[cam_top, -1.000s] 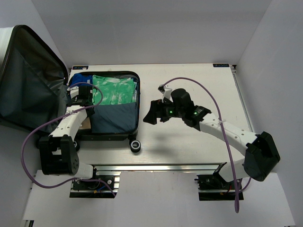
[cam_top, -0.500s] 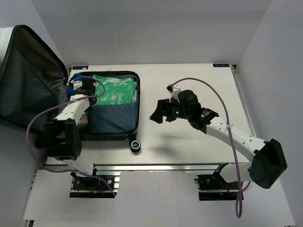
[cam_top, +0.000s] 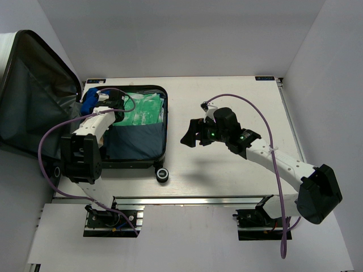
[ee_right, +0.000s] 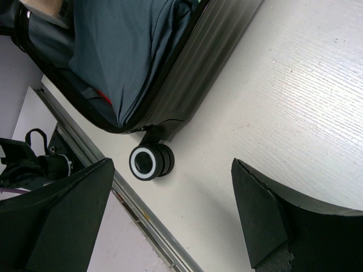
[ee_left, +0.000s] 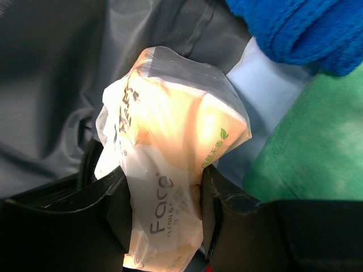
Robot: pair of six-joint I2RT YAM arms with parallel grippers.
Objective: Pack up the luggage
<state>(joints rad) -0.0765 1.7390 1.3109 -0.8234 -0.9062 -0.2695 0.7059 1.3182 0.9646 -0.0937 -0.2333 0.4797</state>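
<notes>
Between the two black fingers of the left hand (ee_left: 164,209), a soft pack (ee_left: 176,141) in crinkled white-and-orange plastic film, printed "Face", is pinched; its sides are dented by the grip. Past the fingertips the pack is pushed up against slack grey fabric lining (ee_left: 57,85), which is gathered in loose creases to the left of the hand. To the right of the hand a green cloth (ee_left: 309,153) of fine nap is seen. Farther ahead on that side lies a bright blue towel (ee_left: 295,28) of looped terry pile.

From above, the left arm is seen stretched forward, with its hand lowered into the far left corner of the luggage (cam_top: 167,127). This small hard-shell suitcase is laid open on the tabletop (ee_right: 283,102), and its lid is tilted outward to the left.

The right hand (cam_top: 190,134) is spread wide, with nothing between its fingers. It is held above bare tabletop just right of the luggage and is turned toward it. Below it the dark ribbed shell is seen, along with a black wheel (ee_right: 150,161) with a white ring and a smooth dark blue-grey folded fabric (ee_right: 130,51) inside the case.

The tabletop is white with a fine wood grain. It is edged by an aluminium rail (cam_top: 193,199) on the near side and enclosed by plain white walls (cam_top: 170,39).
</notes>
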